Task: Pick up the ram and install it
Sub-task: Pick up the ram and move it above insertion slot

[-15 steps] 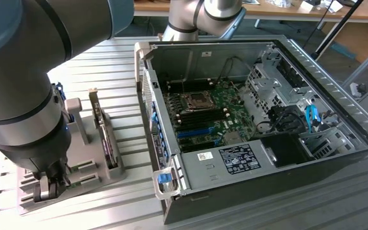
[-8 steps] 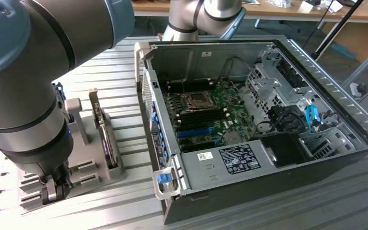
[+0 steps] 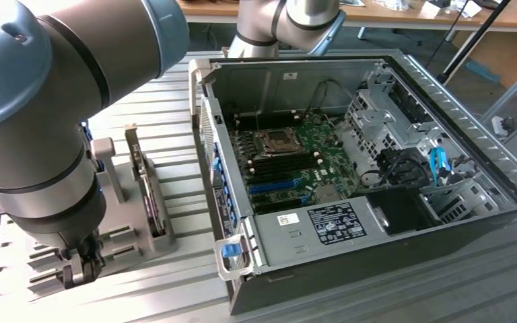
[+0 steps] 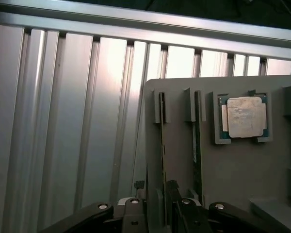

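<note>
- Ribbed aluminium table (image 4: 63, 121) is carrying a grey holder block (image 4: 233, 170). The open computer case (image 3: 402, 67) is sitting near the holder, on the exterior view's right.
- Gripper (image 4: 160, 213) is hovering over the holder's near edge, jaws part open and pinching nothing, one finger either side of the ram (image 4: 162, 141).
- Ram is standing on edge in the holder's outermost slot, its long axis running along the table ribs and pointing away from the gripper.
- Second stick (image 4: 198, 141) is standing parallel in the holder, with a CPU (image 4: 242, 116) beyond it.
- Pick-up looks to be the step in hand, and it is calling for the pads to close squarely on the ram's flat faces.
</note>
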Tool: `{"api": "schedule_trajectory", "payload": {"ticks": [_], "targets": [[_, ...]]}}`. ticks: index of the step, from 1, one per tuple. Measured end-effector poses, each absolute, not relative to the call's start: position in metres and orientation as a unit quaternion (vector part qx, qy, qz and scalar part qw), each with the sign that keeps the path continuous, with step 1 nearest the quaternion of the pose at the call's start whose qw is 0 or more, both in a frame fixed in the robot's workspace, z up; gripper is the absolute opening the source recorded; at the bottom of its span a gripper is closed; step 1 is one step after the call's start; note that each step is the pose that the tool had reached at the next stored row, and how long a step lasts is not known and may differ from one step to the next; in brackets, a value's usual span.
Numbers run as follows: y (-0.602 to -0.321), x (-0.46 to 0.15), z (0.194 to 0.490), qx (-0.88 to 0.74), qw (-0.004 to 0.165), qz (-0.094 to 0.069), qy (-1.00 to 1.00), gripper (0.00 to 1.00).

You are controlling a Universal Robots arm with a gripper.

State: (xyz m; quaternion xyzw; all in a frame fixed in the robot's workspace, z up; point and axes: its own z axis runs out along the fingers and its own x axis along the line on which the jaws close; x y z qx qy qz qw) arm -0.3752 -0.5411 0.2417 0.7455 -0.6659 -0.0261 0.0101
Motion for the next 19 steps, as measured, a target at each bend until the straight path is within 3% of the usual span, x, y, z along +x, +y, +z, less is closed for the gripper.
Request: {"api": "schedule_trajectory", "payload": {"ticks": [19], "targets": [[-0.530,-0.377,0.211,0.746,0.010,-0.026,-0.666,0.30]]}}
